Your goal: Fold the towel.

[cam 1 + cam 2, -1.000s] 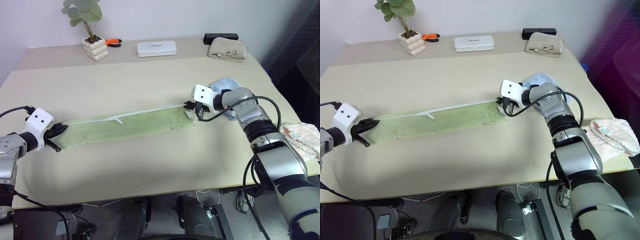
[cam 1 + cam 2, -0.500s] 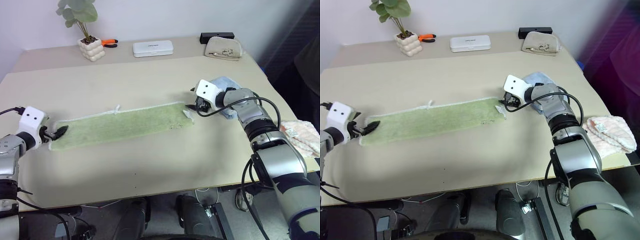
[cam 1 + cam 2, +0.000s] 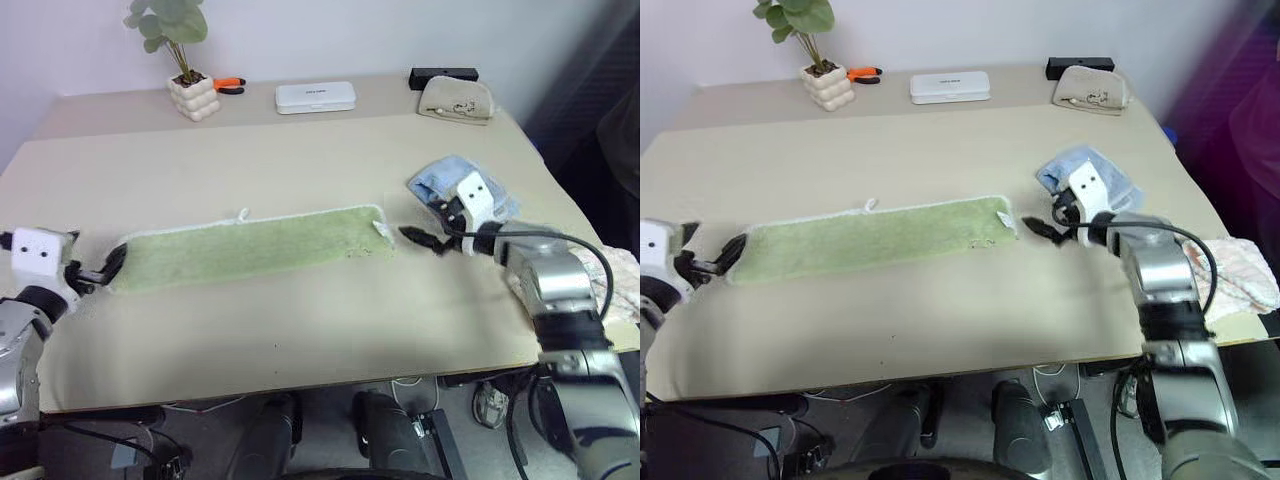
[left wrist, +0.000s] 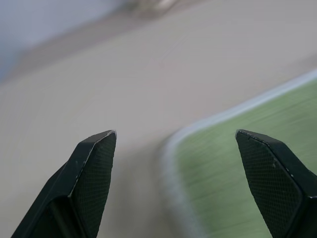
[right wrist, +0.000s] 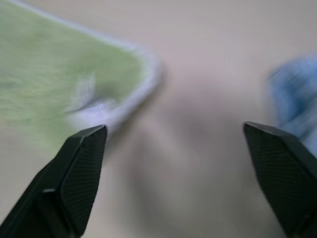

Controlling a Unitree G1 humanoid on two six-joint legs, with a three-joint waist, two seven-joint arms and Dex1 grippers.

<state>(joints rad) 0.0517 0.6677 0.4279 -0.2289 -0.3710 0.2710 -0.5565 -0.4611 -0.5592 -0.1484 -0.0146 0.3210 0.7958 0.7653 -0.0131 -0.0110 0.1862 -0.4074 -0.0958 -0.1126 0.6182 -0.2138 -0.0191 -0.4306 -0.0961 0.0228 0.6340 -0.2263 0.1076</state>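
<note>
The towel, a light green terry strip with white edging, lies flat and stretched out along the middle of the table, its small white loop tab on the far edge. My left gripper is open just off the towel's left end; in the left wrist view its fingertips stand wide apart with the towel's corner between them, not touching. My right gripper is open a short way right of the towel's right end. The right wrist view has the towel's corner ahead of that gripper.
A light blue towel lies just behind the right gripper. A pale pink towel sits at the table's right edge. Along the back stand a potted plant, orange pliers, a white box and a beige pouch.
Both grippers opened and let go of the towel's ends, and the towel now lies flat. The right gripper drew back to the right, away from the towel's end; the left one shifted slightly.
</note>
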